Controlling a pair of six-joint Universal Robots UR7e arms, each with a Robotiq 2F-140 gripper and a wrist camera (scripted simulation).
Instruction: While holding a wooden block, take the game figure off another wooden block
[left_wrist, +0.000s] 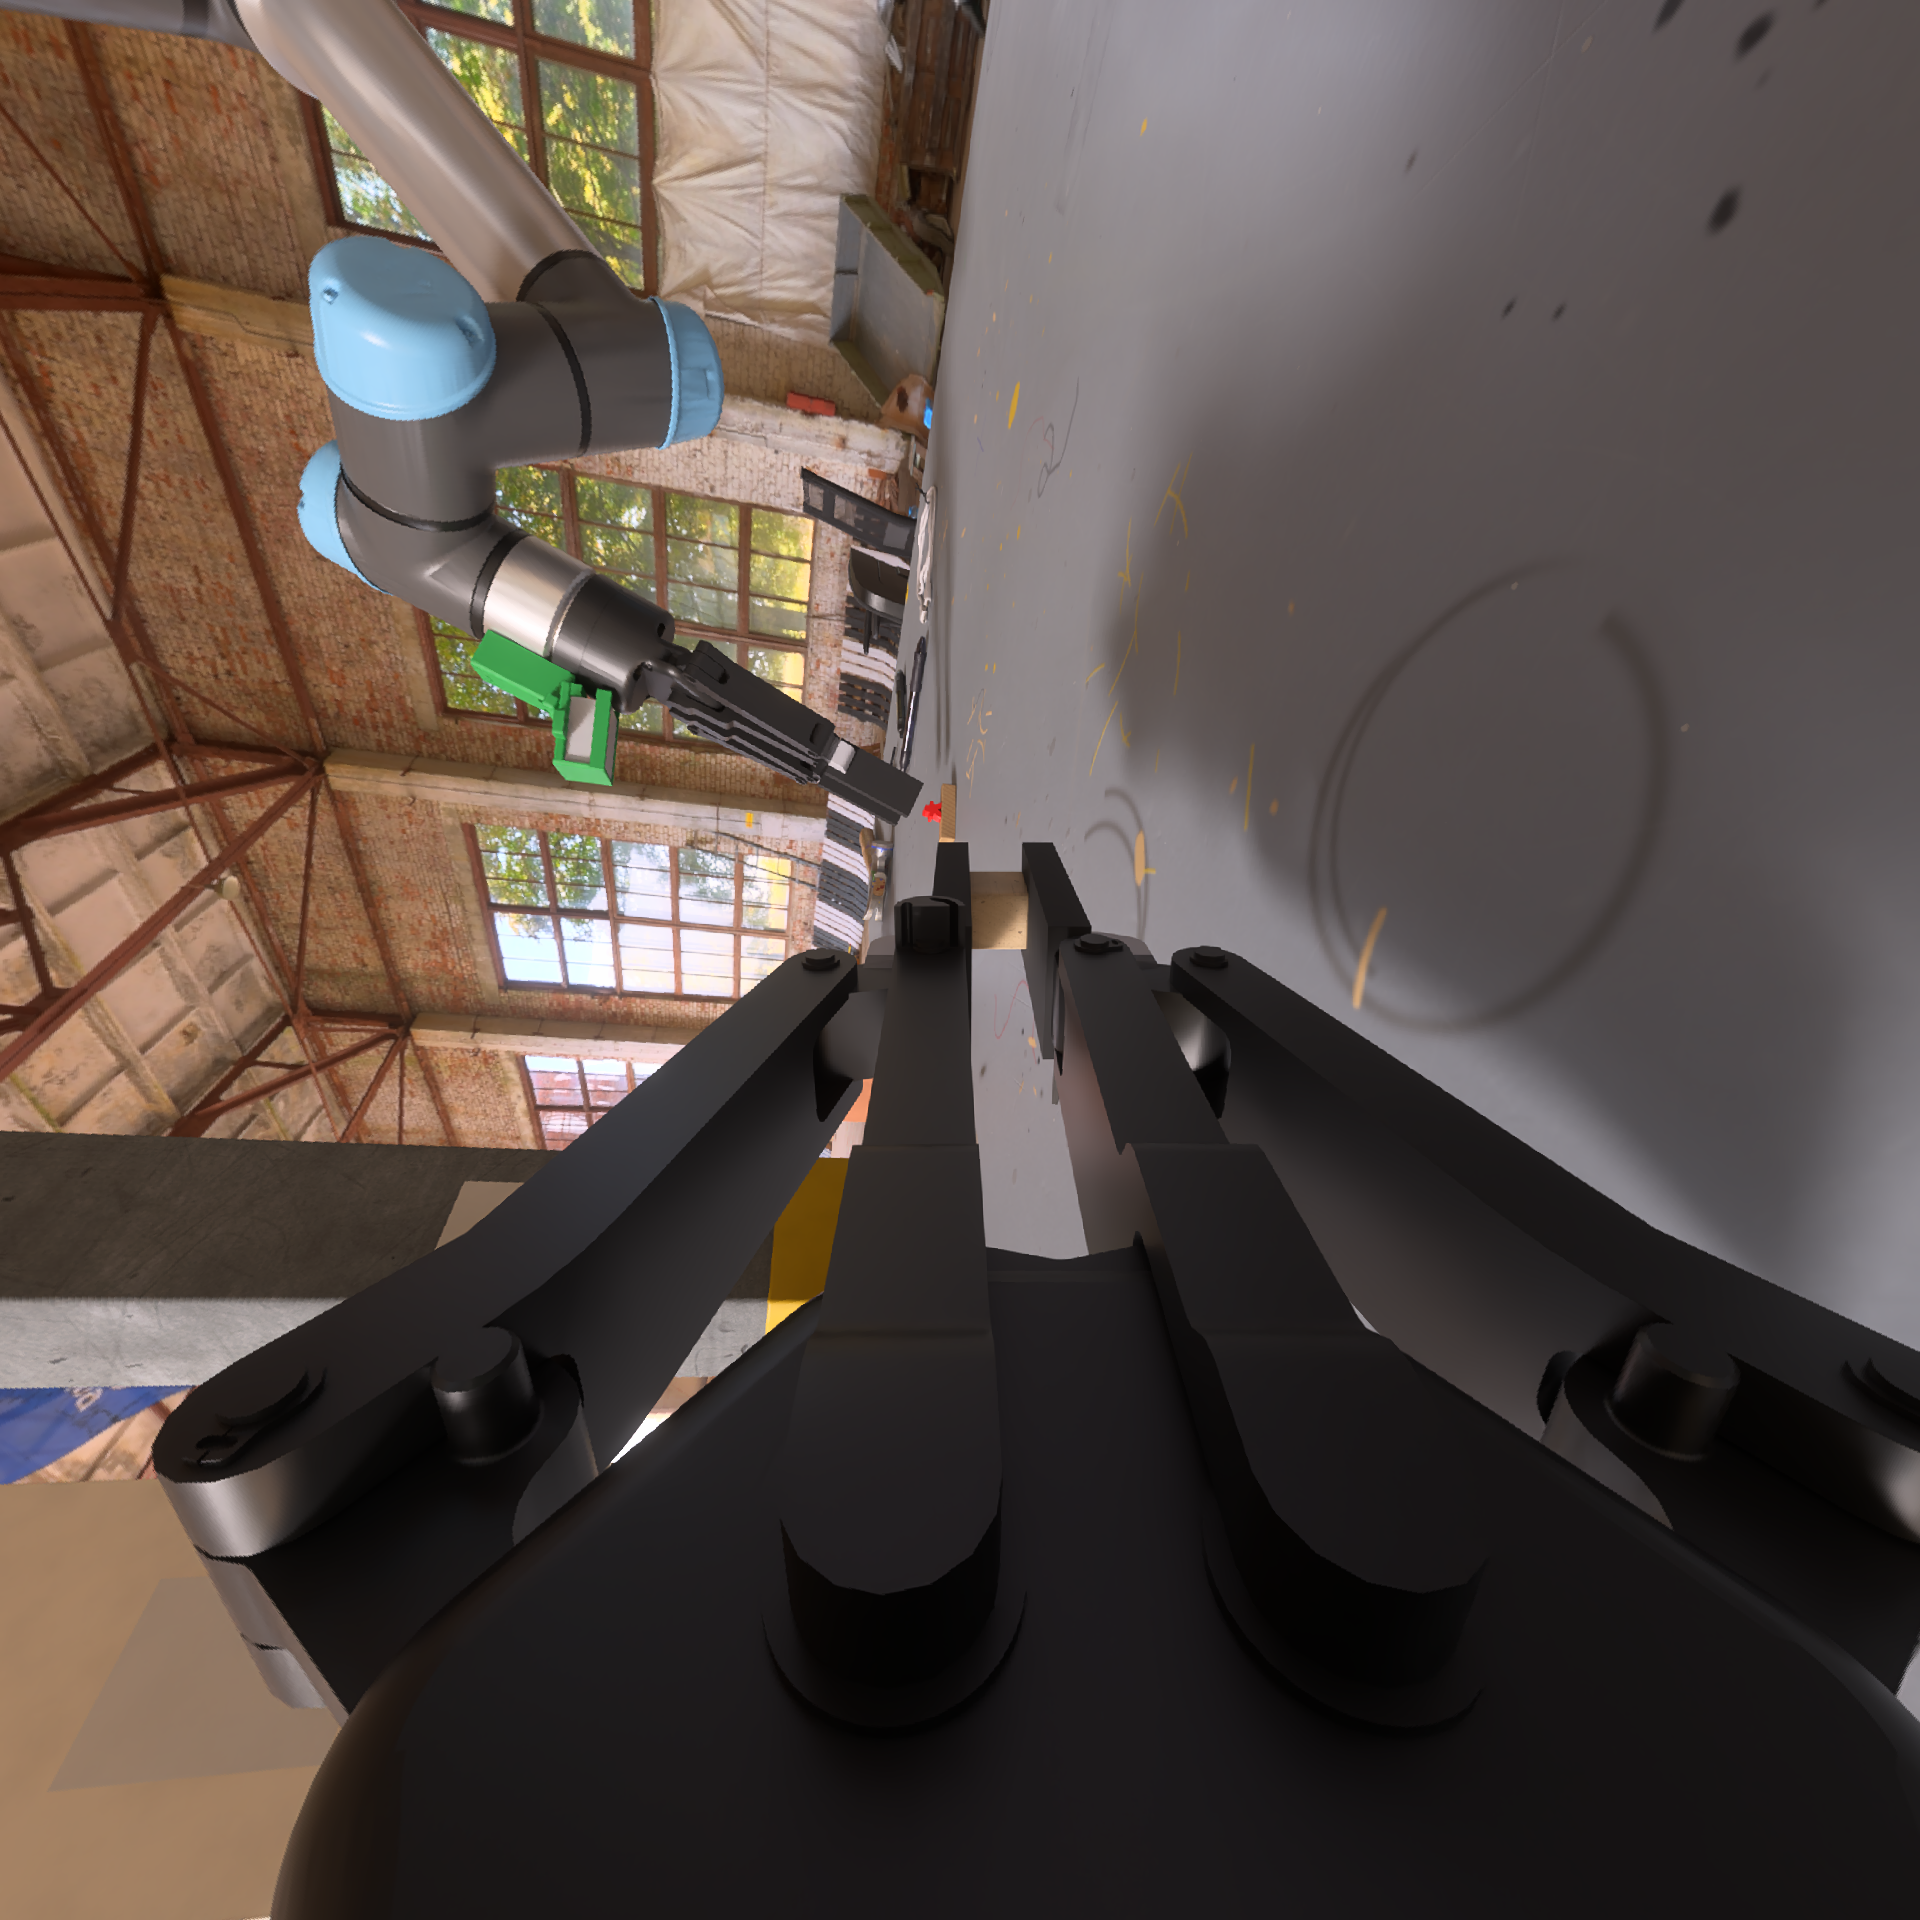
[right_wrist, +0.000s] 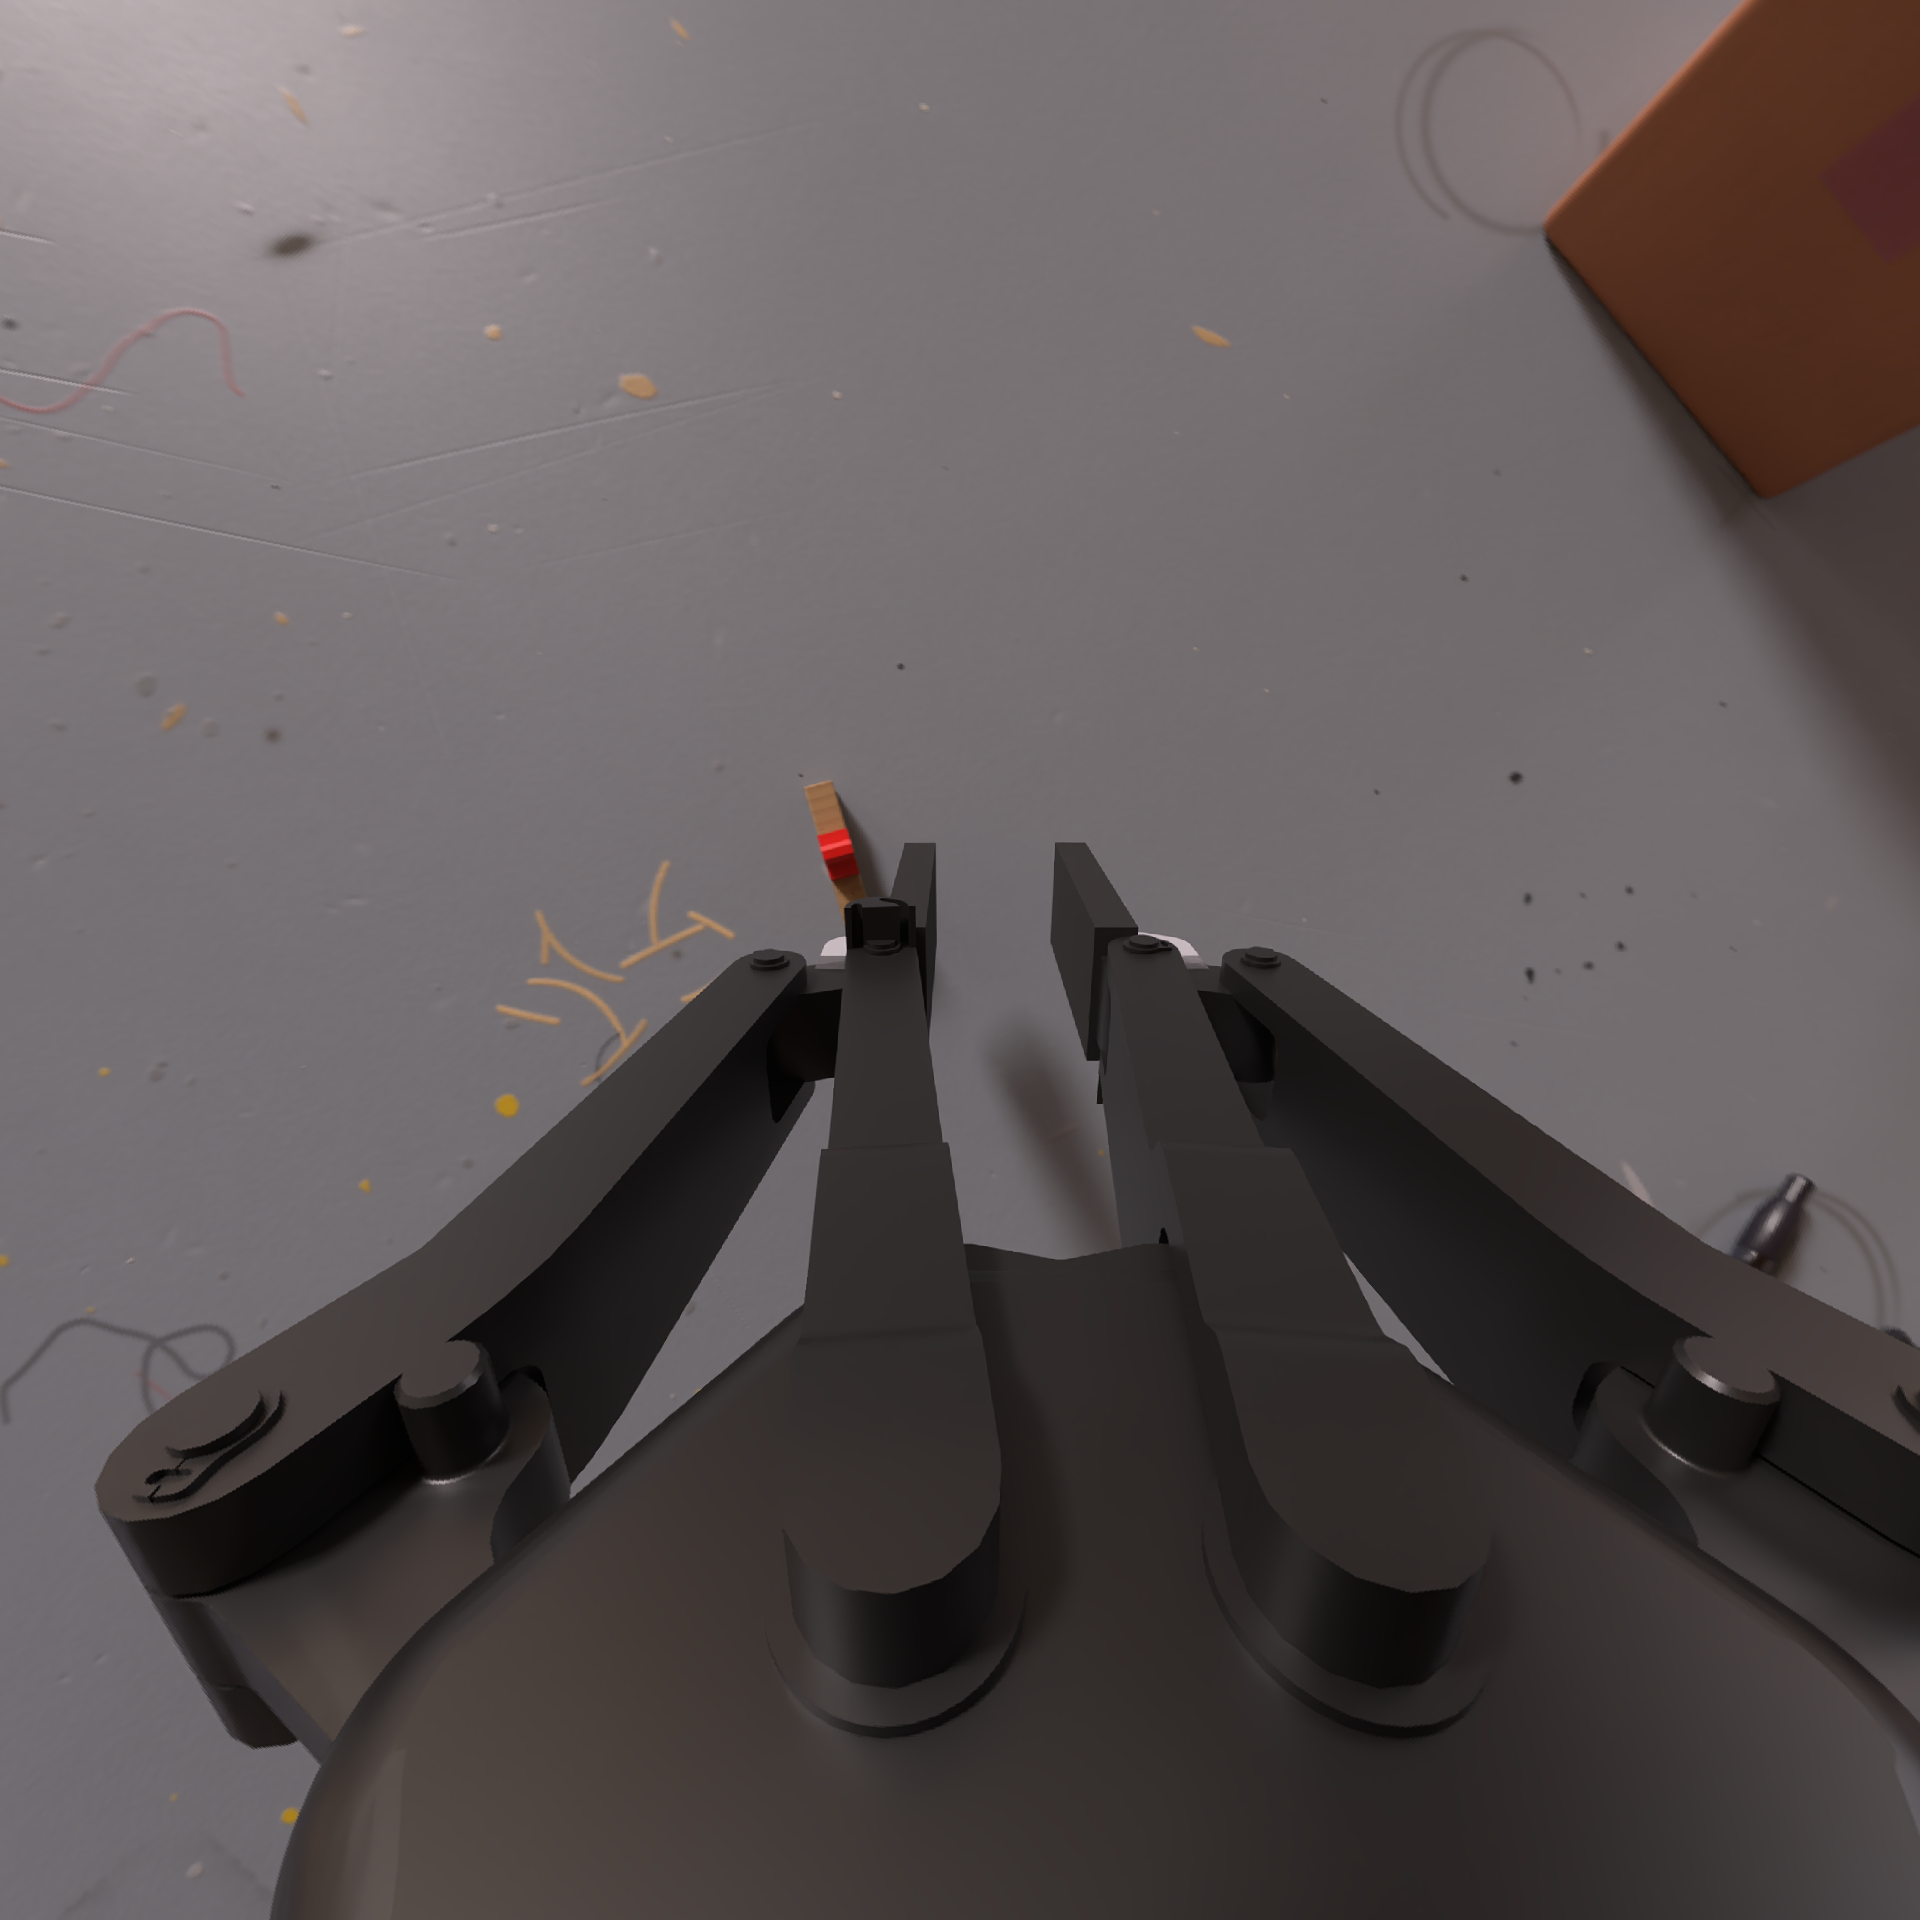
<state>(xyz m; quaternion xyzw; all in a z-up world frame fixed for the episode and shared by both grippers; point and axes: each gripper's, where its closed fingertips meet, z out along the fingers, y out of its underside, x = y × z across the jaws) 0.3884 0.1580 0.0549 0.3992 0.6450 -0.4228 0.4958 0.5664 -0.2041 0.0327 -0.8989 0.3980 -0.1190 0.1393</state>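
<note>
In the left wrist view my left gripper (left_wrist: 995, 883) is shut on a light wooden block (left_wrist: 1000, 912), held above the grey table (left_wrist: 1455, 416). Beyond it a small red game figure (left_wrist: 932, 810) sits on a second wooden block (left_wrist: 948, 802), with my right gripper (left_wrist: 902, 798) just beside it. In the right wrist view the red figure (right_wrist: 836, 854) sits on the thin wooden block (right_wrist: 821, 802) lying on the table. My right gripper (right_wrist: 995, 868) hangs above the table just right of the figure, jaws apart and empty. Its left fingertip (right_wrist: 916, 873) partly hides the block's near end.
An orange-brown box (right_wrist: 1766, 249) stands at the top right of the right wrist view. A small metal piece with a thin wire (right_wrist: 1775, 1226) lies at the right. The right arm (left_wrist: 499, 374) reaches in from the upper left of the left wrist view.
</note>
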